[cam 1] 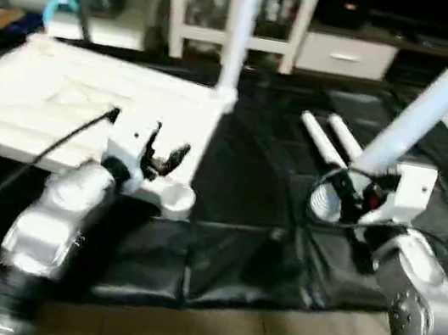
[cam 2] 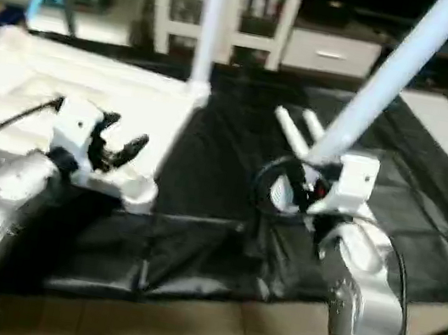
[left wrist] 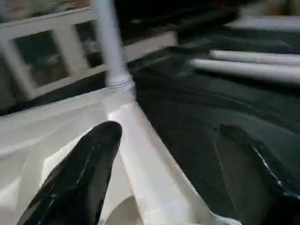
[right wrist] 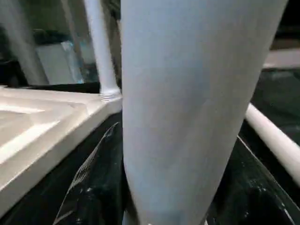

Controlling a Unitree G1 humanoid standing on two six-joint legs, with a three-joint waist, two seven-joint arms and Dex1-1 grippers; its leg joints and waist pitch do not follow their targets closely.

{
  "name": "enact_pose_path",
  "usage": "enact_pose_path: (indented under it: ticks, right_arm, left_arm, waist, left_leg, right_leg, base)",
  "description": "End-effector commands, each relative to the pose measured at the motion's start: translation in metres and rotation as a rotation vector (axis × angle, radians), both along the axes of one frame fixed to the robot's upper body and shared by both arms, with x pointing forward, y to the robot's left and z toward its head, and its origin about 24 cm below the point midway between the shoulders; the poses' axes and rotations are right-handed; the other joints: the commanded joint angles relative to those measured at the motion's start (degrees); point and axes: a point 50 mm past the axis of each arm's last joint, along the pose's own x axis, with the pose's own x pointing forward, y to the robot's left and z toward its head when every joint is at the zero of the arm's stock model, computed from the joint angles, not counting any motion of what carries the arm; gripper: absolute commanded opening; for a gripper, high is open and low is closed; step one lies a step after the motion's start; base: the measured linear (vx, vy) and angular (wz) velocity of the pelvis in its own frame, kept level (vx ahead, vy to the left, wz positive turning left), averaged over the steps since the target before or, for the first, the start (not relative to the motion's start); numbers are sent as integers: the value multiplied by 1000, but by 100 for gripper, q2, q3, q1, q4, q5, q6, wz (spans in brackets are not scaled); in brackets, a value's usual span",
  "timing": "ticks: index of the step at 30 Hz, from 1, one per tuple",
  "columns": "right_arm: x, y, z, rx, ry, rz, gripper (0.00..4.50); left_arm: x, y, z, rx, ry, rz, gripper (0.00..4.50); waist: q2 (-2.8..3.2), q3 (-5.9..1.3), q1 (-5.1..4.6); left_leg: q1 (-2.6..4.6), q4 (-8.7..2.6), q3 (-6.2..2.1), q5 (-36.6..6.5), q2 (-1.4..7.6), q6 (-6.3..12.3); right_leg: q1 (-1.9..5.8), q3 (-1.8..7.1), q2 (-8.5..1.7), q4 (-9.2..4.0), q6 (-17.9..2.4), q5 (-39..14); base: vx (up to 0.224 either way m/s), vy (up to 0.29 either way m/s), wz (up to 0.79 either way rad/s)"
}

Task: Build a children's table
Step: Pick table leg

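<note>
My right gripper [cam 1: 355, 194] pinching second leg [cam 1: 438, 96], raised aslant. Left gripper [cam 1: 165, 158] spread over tabletop [cam 1: 38, 93] near corner socket [cam 1: 176, 198]. One leg [cam 1: 239, 28] already upright. Next: seat mine in near socket.

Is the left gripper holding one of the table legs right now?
No: the left gripper stands open by the near corner of the tabletop, with nothing between its fingers, while the right gripper clamps a leg.
</note>
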Motion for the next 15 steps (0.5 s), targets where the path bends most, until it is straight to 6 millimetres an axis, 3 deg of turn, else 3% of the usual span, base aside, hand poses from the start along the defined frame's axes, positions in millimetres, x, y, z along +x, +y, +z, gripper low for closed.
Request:
enact_pose_path:
  ticks: [1, 2, 3, 4, 5, 6, 7, 8, 9, 10, 11, 12, 14, 15]
  right_arm:
    - [2, 12, 8, -2, -28, 107, 187]
    - [2, 14, 8, -22, -30, 136, 187]
    - [1, 16, 8, -39, -32, 159, 187]
    - [0, 18, 8, -56, -32, 171, 187]
    - [-2, 19, 7, -81, -36, 146, 187]
    - [-2, 19, 6, -87, -36, 132, 187]
    - [-5, 18, 3, -89, -27, 88, 187]
    - [-5, 17, 3, -89, -25, 82, 187]
    - [-12, 16, -1, -91, -18, 46, 187]
    - [-19, 15, -3, -117, -22, 13, 187]
    - [-24, 14, -4, -136, -26, -5, 187]
    - [-33, 12, -8, -129, -13, -35, 187]
    - [-38, 12, -12, -118, -2, -53, 187]
    - [-40, 12, -13, -114, 2, -59, 187]
  left_arm:
    - [4, 16, 1, 72, 5, -41, 359]
    - [6, 20, 5, 69, 19, -55, 359]
    - [7, 22, 9, 40, 37, -63, 359]
    - [8, 21, 12, -13, 49, -40, 359]
    - [9, 15, 12, -140, 38, 86, 359]
    - [9, 12, 11, -185, 41, 135, 359]
    - [6, 9, 5, -266, 56, 207, 359]
    - [5, 9, 4, -276, 59, 214, 359]
    - [-4, 7, -8, -328, 63, 312, 359]
    - [-13, 9, -17, -297, 35, 423, 359]
    - [-19, 11, -24, -267, 10, 493, 359]
    - [-30, 10, -32, -225, 2, 520, 359]
    - [-35, 8, -37, -210, 11, 521, 359]
    - [-36, 8, -39, -208, 17, 521, 359]
  waist:
    - [-180, -270, 167]
    - [-74, -340, 219]
    - [-70, -436, 348]
    - [194, -513, 474]
    - [304, -545, 337]
    - [320, -513, 369]
    - [292, -457, 395]
    - [323, -443, 398]
    - [320, -414, 390]
    - [344, -378, 379]
    - [325, -401, 329]
    - [353, -414, 319]
    - [352, -473, 231]
    - [353, -465, 227]
  left_leg:
    - [414, 751, -50, -1792, -280, -118]
    - [32, 616, -269, -965, -278, 4]
    - [-309, 200, -349, -631, -223, -33]
    - [137, -60, -241, -485, -76, -149]
    - [144, -140, -241, -207, -53, -145]
    - [124, -182, -196, -449, -39, -169]
    - [117, -199, -123, -1142, -56, -195]
    - [108, -205, -102, -1419, -59, -214]
    - [91, -242, -108, -1780, -46, -232]
    - [78, -300, -134, -2019, -23, -242]
    - [20, -341, -168, -1984, -11, -238]
    - [2, -361, -184, -1895, -16, -226]
    - [-10, -375, -205, -1751, -37, -186]
    - [-1, -376, -203, -1768, -40, -174]
  right_leg:
    - [-663, 512, -535, -1647, 727, -6688]
    - [-255, 888, -624, -1478, 618, -6603]
    - [195, 724, -533, -1084, 556, -5061]
    - [-156, 503, -164, -899, 93, -2443]
    - [-46, 376, 38, -647, -695, -43]
    - [-19, 349, 36, -721, -980, 185]
    - [-21, 360, 17, -794, -1334, -102]
    - [-1, 363, 9, -813, -1379, -403]
    - [27, 376, -28, -878, -1312, -1013]
    - [40, 374, -40, -949, -1115, -1466]
    - [119, 376, -42, -982, -896, -1479]
    - [139, 380, -43, -989, -800, -1402]
    - [137, 380, -31, -993, -693, -1107]
    - [114, 382, -29, -1009, -699, -1105]
  base:
    - [-24, -169, 8]
    - [28, -123, -17]
    - [45, -52, 11]
    - [45, -52, 11]
    - [-39, -37, 35]
    - [-25, 16, 21]
    - [-25, 16, 21]
    - [0, 0, 0]
    - [0, 0, 0]
    - [0, 0, 0]
    - [0, 0, 0]
    - [0, 0, 0]
    - [0, 0, 0]
    - [0, 0, 0]
